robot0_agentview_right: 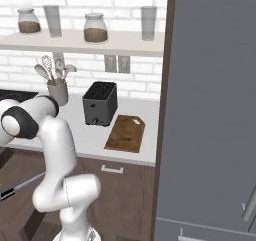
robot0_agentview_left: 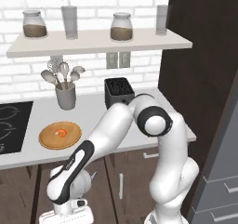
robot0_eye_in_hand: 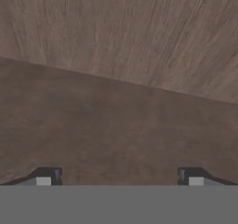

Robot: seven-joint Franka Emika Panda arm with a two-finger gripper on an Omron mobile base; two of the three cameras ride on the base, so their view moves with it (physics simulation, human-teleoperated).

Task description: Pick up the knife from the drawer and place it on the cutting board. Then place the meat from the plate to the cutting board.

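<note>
The knife (robot0_agentview_right: pixel 24 185) lies low at the left edge of the right base view, below counter level, its black handle toward the frame edge and its silver blade pointing right. The meat (robot0_agentview_left: pixel 60 133) sits on the round tan plate (robot0_agentview_left: pixel 49 141) on the counter. To the right of the toaster lies the dark brown cutting board (robot0_agentview_right: pixel 126 133), with nothing on it. My arm bends down over the counter's front edge at the lower left of the left base view. My gripper (robot0_eye_in_hand: pixel 120 176) is open, its fingertips (robot0_eye_in_hand: pixel 48 175) wide apart with only brown wood grain in front of them.
A black toaster (robot0_agentview_right: pixel 100 103) stands between the plate and the board. A grey cup of spoons and ladles (robot0_agentview_left: pixel 65 95) is behind the plate, and a black cooktop (robot0_agentview_left: pixel 11 125) lies to its left. Jars and glasses line the shelf (robot0_agentview_left: pixel 97 42). A tall grey fridge (robot0_agentview_right: pixel 210 110) stands at the right.
</note>
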